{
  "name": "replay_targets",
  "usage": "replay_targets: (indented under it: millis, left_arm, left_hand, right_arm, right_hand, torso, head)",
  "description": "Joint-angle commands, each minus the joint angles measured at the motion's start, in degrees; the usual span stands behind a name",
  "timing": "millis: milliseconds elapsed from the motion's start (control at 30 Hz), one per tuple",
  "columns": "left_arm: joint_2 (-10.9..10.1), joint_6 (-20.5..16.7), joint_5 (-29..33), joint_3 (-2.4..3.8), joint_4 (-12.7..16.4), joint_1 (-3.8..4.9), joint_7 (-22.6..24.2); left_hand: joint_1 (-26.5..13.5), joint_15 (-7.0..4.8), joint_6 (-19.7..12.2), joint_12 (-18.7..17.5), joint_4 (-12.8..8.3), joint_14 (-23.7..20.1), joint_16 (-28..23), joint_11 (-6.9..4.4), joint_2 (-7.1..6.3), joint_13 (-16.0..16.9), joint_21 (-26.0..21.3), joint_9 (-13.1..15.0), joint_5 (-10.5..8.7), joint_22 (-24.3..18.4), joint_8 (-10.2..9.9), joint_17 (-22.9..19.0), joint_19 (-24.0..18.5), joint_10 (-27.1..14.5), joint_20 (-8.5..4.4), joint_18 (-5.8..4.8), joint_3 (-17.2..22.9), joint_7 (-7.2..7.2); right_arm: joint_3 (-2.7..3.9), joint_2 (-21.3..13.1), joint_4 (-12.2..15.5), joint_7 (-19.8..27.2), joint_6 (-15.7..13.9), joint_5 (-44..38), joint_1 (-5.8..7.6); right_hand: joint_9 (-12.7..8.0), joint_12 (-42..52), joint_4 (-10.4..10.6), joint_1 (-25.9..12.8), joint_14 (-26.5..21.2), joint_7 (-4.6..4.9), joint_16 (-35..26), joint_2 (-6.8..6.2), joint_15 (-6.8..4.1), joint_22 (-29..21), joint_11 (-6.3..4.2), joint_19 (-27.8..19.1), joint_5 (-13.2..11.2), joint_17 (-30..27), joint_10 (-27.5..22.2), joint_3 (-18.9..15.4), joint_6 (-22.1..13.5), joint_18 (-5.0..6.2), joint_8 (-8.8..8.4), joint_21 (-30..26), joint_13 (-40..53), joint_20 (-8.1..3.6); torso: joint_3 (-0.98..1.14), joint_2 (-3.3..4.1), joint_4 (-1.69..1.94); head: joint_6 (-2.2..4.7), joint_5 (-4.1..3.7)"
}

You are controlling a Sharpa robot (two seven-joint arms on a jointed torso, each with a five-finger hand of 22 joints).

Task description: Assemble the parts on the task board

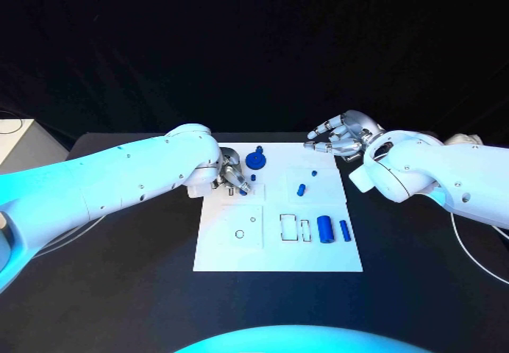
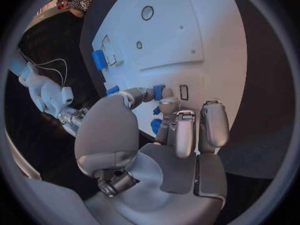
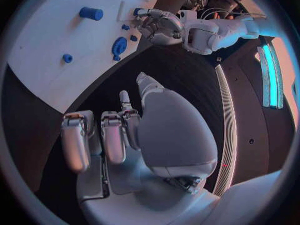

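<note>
My left hand [image 1: 232,176] low over task board [image 1: 239,254], upper left of centre, fingertips pinching small blue part [image 2: 159,92] beside slot, likely seating it. My right hand [image 1: 341,134] curled, holding nothing, parked off board's top edge, clear of work. Desk [image 1: 127,294] dark.

both arms [image 1: 127,180] are smooth white shells with rounded, bulging housings, dotted with small dark screw holes. a thin white cable [image 1: 477,246] runs beside the right arm. each hand, left hand [image 2: 164,135] and right hand [image 3: 134,135], is silver metal with broad curved palm plates, blocky segmented fingers and dark seams.
</note>
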Motion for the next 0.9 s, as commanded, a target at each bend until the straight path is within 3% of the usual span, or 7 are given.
replay_targets:
  millis: [33, 567, 667, 900]
  left_arm:
    - [0.8, 3.4, 1.0, -0.4, -0.1, -0.68, -0.5]
    - [1.6, 2.1, 0.6, -0.42, -1.2, -0.71, -0.5]
    - [1.6, 1.9, 0.5, -0.42, -1.3, -0.71, -0.5]
    - [1.8, 2.2, 0.4, -0.41, -1.4, -0.72, -0.6]
  left_hand:
    - [-0.2, -0.46, 0.8, 0.1, -11.7, 5.4, 0.3, -0.43, 0.59, 0.0, 0.2, 0.2, 0.18, 0.0, -0.4, 13.2, 0.4, 0.2, 0.02, -1.03, 11.6, -0.52]
    - [-1.9, -0.62, 1.1, 0.3, -10.4, 5.4, 0.3, -0.73, 3.02, 0.6, 0.0, 0.5, -0.72, -0.1, -0.9, 13.3, 0.3, 1.1, -0.05, -1.02, 10.5, -0.94]
    - [-2.7, -0.64, 1.1, 0.2, -9.9, 5.4, 0.3, -0.76, 4.1, 0.6, -0.1, 0.6, -1.33, 0.0, -1.1, 13.4, 0.3, 1.1, -0.08, -1.05, 10.5, -1.0]
    - [-3.6, -0.66, 1.2, 0.2, -9.6, 5.4, 0.3, -0.79, 5.24, 0.6, -0.1, 0.8, -2.14, -0.1, -1.2, 13.5, 0.3, 1.1, -0.09, -1.05, 10.4, -1.07]
  right_arm:
    - [0.01, 0.1, 0.0, 0.3, 0.7, -0.5, -0.04]
    - [0.01, 0.2, -0.1, 0.3, 1.0, -0.5, -0.04]
    - [0.01, 0.2, -0.1, 0.3, 1.1, -0.5, -0.04]
    - [0.01, 0.3, -0.1, 0.3, 1.2, -0.5, -0.04]
  right_hand:
    - [0.0, -0.3, 0.2, -0.3, 5.2, 0.08, -0.4, -0.1, 0.31, 13.4, 0.27, 4.8, 0.3, 12.1, -0.1, 0.0, 0.4, 0.26, -0.02, -0.4, 8.9, 0.26]
    - [0.0, -0.3, 0.2, -0.3, 5.2, 0.08, -0.4, -0.1, 0.31, 13.4, 0.27, 4.8, 0.3, 12.1, -0.1, 0.0, 0.4, 0.26, -0.02, -0.4, 8.9, 0.26]
    - [-0.1, -0.4, 0.2, -0.3, 5.2, 0.08, -0.4, -0.12, 0.3, 13.4, 0.26, 4.8, 0.3, 12.1, -0.1, 0.0, 0.4, 0.27, -0.02, -0.4, 8.8, 0.25]
    - [-0.1, -0.3, 0.2, -0.3, 5.2, 0.08, -0.4, -0.12, 0.3, 13.4, 0.26, 4.8, 0.3, 12.1, -0.1, 0.0, 0.3, 0.27, -0.02, -0.4, 8.9, 0.25]
  torso:
    - [-0.01, 0.04, -0.01]
    - [-0.06, 0.05, 0.03]
    - [-0.08, 0.06, 0.06]
    - [-0.06, 0.07, 0.03]
  head:
    - [0.04, -0.13]
    - [-0.21, -0.15]
    - [-0.2, -0.21]
    - [-0.36, -0.16]
